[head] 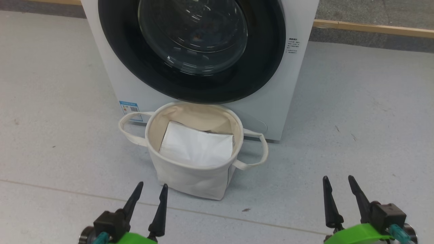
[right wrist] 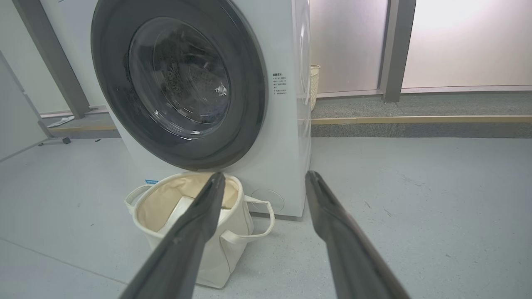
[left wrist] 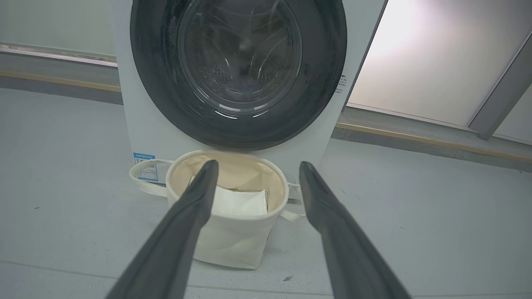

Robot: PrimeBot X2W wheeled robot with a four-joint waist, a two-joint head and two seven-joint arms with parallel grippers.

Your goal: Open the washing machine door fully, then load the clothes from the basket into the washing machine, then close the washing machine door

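The white washing machine (head: 298, 84) stands straight ahead, and its round black door (head: 193, 34) with the glass bowl lies shut against the front. On the floor before it sits the cream fabric basket (head: 190, 179), touching the washer's base. A flat white sheet (head: 196, 145) lies inside it, and the clothes are hidden from me. My left gripper (head: 153, 184) hangs open just short of the basket's near wall, nothing between its fingers. Further right, over bare floor, my right gripper (head: 338, 177) is open too. The door (left wrist: 239, 62) and basket (left wrist: 228, 245) lie ahead of the left gripper (left wrist: 258, 163). The right gripper (right wrist: 265, 173) points past the basket (right wrist: 232, 245) at the washer's right corner.
Grey floor spreads on both sides of the washer. A low step with a wooden edge strip (head: 373, 28) runs along the back. A pale woven bin (right wrist: 315, 83) stands behind the washer's right side, near a grey post (right wrist: 392, 50). A blue label sticker (head: 130, 108) marks the washer's lower left.
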